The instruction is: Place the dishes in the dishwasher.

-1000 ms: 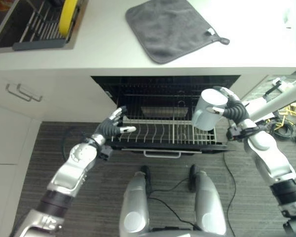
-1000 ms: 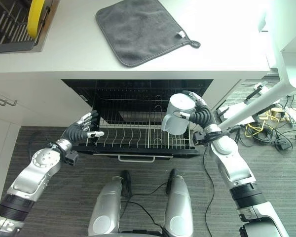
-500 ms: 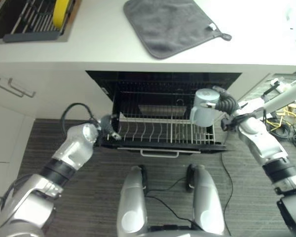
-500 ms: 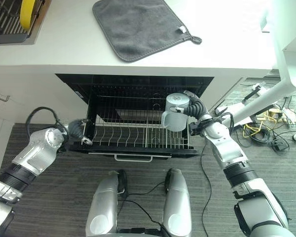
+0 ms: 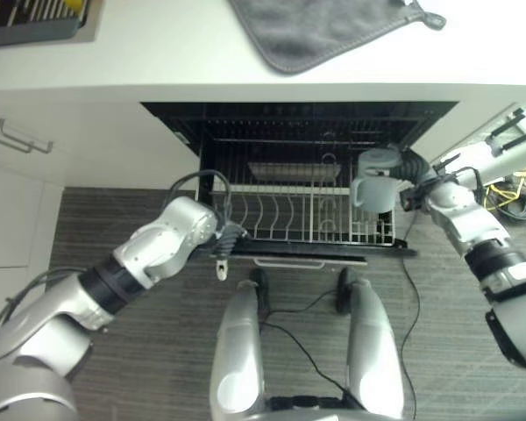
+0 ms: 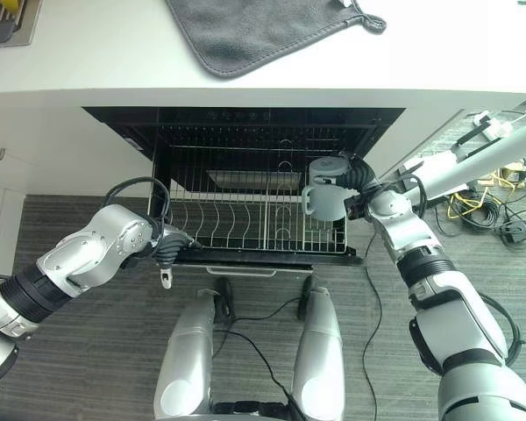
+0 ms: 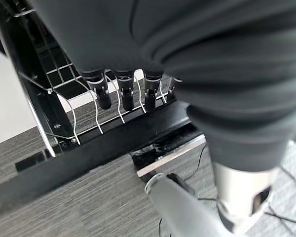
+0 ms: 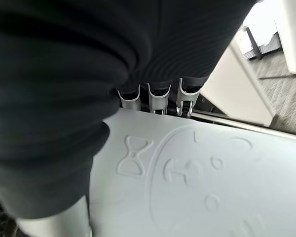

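Pale grey and smooth, the mug [image 6: 326, 195] looks to me like light plastic or glazed ware: stiff, easy to carry, but slick enough to slide in a loose grip and likely to chip if I knock it on the wires. My right hand [image 6: 361, 182] has it wrapped around the body, fingers curled over the far wall in the right wrist view, with the embossed face [image 8: 197, 177] of the mug toward the palm. I judge that body grip safer than the small side handle, which faces away from the hand.

The mug hangs over the right end of the pulled-out dishwasher rack [image 6: 245, 230], just above the tines and not yet resting on them as far as I can tell. The right forearm reaches in from the right, wrist bent inward.

My left hand [image 6: 169, 250] is at the rack's front left corner, its fingers [image 7: 122, 91] hooked over the wire edge, seemingly steadying it. The grey cloth [image 5: 324, 26] lies on the table above.
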You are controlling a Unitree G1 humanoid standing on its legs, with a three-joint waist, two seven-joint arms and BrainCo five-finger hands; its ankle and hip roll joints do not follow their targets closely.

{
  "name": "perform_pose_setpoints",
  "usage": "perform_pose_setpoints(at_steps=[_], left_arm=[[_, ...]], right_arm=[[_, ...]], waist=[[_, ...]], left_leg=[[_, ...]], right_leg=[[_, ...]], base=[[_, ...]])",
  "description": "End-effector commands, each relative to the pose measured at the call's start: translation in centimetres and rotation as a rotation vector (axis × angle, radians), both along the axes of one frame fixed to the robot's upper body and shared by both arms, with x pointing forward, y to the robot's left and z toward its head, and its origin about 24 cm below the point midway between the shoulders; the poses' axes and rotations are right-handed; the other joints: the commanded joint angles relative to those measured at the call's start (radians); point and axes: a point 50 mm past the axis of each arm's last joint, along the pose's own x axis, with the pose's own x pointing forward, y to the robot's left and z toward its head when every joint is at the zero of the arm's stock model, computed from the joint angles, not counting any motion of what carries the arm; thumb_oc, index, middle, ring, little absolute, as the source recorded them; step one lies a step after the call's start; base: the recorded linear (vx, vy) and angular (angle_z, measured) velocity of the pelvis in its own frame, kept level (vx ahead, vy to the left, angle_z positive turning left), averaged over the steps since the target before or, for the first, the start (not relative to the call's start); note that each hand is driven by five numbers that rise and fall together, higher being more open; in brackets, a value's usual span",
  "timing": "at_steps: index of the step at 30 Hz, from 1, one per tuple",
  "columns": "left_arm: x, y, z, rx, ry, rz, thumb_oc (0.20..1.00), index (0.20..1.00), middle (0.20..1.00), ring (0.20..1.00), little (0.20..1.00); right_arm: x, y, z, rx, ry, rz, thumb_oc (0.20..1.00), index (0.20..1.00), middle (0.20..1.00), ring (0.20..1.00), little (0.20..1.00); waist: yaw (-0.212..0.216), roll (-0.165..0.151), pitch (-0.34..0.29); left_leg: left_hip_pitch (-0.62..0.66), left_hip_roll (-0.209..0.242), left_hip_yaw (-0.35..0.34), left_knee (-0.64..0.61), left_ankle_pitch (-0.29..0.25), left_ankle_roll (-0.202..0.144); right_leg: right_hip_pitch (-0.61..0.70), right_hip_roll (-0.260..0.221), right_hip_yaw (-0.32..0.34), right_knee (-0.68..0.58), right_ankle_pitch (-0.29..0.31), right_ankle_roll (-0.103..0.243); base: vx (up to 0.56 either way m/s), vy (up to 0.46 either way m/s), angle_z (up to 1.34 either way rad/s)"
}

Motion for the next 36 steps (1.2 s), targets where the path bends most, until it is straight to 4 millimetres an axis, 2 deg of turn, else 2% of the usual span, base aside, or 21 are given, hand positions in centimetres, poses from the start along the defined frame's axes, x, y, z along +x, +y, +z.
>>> perform_pose_setpoints(at_steps=[1, 4, 8, 14, 22, 34, 35, 36], left_arm=[[-3.8, 2.5, -6.0, 0.111, 0.317, 0.031, 1.000, 1.000, 1.000, 1.000, 1.000], [-4.7, 2.9, -8.5, 0.118, 0.371, 0.067, 1.000, 1.000, 1.000, 1.000, 1.000], [-5.6, 3.0, -10.8, 0.141, 0.412, 0.092, 1.000, 1.000, 1.000, 1.000, 1.000], [-6.9, 2.8, -13.1, 0.200, 0.458, 0.088, 1.000, 1.000, 1.000, 1.000, 1.000], [-8.3, 1.4, -14.9, 0.196, 0.528, 0.039, 1.000, 1.000, 1.000, 1.000, 1.000], [-8.3, 0.4, -15.6, 0.141, 0.505, 0.005, 1.000, 1.000, 1.000, 1.000, 1.000], [-8.2, 0.2, -15.6, 0.136, 0.500, 0.004, 1.000, 1.000, 1.000, 1.000, 1.000], [-8.2, 0.3, -15.6, 0.137, 0.494, 0.006, 1.000, 1.000, 1.000, 1.000, 1.000]], right_arm=[[0.5, -0.1, 3.9, 0.020, -0.123, 0.027, 0.200, 0.200, 0.200, 0.200, 0.200], [0.8, -0.2, 4.2, 0.016, -0.116, 0.021, 0.200, 0.200, 0.200, 0.200, 0.200], [1.1, -0.2, 4.2, 0.008, -0.092, 0.004, 0.200, 0.200, 0.200, 0.200, 0.200], [1.3, -0.3, 3.4, 0.019, -0.047, -0.008, 0.200, 0.200, 0.200, 0.200, 0.200], [1.3, -0.5, 0.6, 0.024, 0.052, -0.044, 0.200, 0.200, 0.200, 0.200, 0.200], [1.2, -0.3, -2.2, 0.060, 0.165, -0.077, 0.200, 0.200, 0.200, 0.200, 0.200], [1.1, -0.1, -2.5, 0.067, 0.174, -0.083, 0.325, 0.325, 0.325, 0.325, 0.325], [1.1, -0.1, -2.6, 0.067, 0.173, -0.093, 0.514, 0.514, 0.514, 0.514, 0.514]], waist=[[0.021, 0.017, -0.052], [0.022, 0.023, -0.058], [0.023, 0.030, -0.064], [0.023, 0.040, -0.071], [0.018, 0.054, -0.075], [0.016, 0.065, -0.079], [0.016, 0.066, -0.080], [0.016, 0.066, -0.079]], left_leg=[[0.009, 0.002, -0.036, -0.069, 0.030, 0.007], [0.008, 0.001, -0.037, -0.077, 0.027, 0.006], [0.000, -0.003, -0.042, -0.076, 0.023, 0.006], [-0.009, -0.007, -0.048, -0.083, 0.025, 0.006], [-0.029, -0.016, -0.050, -0.074, 0.024, 0.010], [-0.050, -0.020, -0.046, -0.064, 0.024, 0.016], [-0.049, -0.020, -0.045, -0.066, 0.025, 0.016], [-0.050, -0.021, -0.044, -0.066, 0.026, 0.017]], right_leg=[[0.048, -0.005, -0.016, -0.074, 0.005, -0.003], [0.043, -0.002, -0.015, -0.072, -0.003, -0.006], [0.031, -0.001, -0.018, -0.064, -0.013, -0.012], [0.017, 0.004, -0.020, -0.058, -0.021, -0.021], [-0.007, 0.010, -0.016, -0.039, -0.031, -0.035], [-0.035, 0.014, -0.008, -0.021, -0.037, -0.045], [-0.034, 0.016, -0.008, -0.022, -0.038, -0.047], [-0.034, 0.016, -0.008, -0.022, -0.038, -0.047]], base=[[-0.05, 0.025, -0.02], [-0.01, 0.009, -0.01], [0.00, 0.000, 0.00], [0.00, 0.000, 0.00], [0.00, 0.010, 0.00], [0.00, 0.004, 0.00], [0.00, 0.000, 0.00], [0.00, 0.000, 0.00]])
